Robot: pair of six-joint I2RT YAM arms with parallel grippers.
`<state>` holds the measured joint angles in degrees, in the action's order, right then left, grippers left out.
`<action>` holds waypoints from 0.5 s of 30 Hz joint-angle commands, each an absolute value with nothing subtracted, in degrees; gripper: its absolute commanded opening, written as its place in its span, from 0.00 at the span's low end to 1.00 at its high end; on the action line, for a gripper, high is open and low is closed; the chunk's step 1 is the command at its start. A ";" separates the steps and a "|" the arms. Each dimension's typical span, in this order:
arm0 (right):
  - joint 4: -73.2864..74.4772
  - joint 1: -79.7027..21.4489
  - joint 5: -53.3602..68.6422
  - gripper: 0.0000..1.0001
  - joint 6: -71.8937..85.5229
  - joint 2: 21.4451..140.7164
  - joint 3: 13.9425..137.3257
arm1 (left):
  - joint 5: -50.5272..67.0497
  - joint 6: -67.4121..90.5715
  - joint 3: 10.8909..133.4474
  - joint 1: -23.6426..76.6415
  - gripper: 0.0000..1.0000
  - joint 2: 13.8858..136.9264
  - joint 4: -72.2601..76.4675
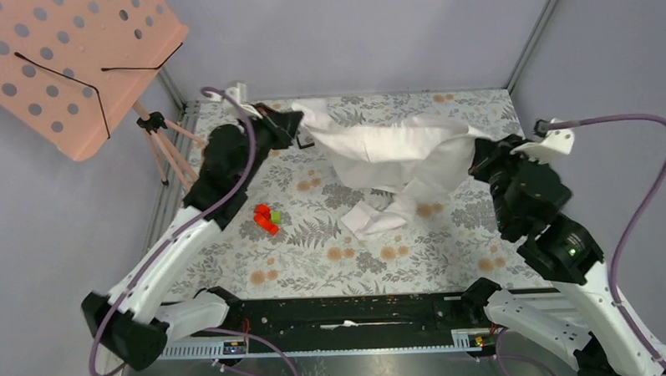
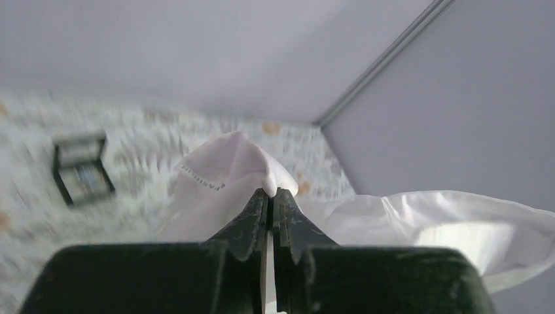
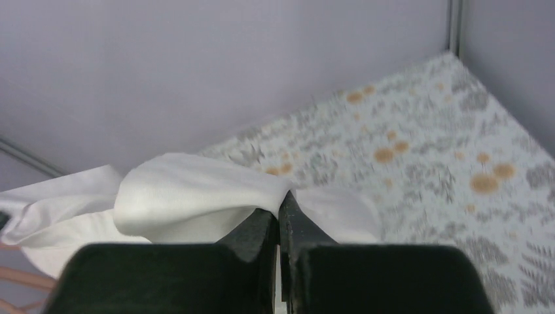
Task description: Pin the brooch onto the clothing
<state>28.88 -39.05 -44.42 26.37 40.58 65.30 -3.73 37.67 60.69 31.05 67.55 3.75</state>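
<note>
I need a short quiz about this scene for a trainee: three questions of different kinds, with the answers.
1. True or false: the left arm's fingers and the right arm's fingers are both shut on the white shirt.
2. What lies on the table beside the left arm? A) red and green blocks B) scissors C) a cup
3. Name the dark object in the left wrist view.
Key: 1 true; 2 A; 3 black square case.

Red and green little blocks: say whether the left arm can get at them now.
Probably not right away. The small red and green blocks lie uncovered with nothing over them, but the left hand is shut on the creased white shirt, holding it up; it would have to let go first.
</note>
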 commanded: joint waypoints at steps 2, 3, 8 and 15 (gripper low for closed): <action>5.45 -39.14 -44.83 0.00 5.69 40.63 75.83 | -7.14 18.94 72.26 30.84 0.00 57.89 -1.28; 4.01 -39.20 -43.31 0.00 3.57 40.80 78.03 | -5.25 16.91 74.85 30.85 0.00 57.24 -2.55; 1.83 -39.18 -31.88 0.00 -3.34 41.39 87.27 | 3.07 9.00 87.49 31.02 0.00 54.93 -8.48; 4.10 -39.23 -22.60 0.00 -4.53 40.95 94.53 | 10.46 10.88 100.26 31.11 0.00 53.84 -12.91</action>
<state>6.96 -39.13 -27.33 -0.71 41.45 91.35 5.45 12.73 93.71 31.35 54.52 -10.85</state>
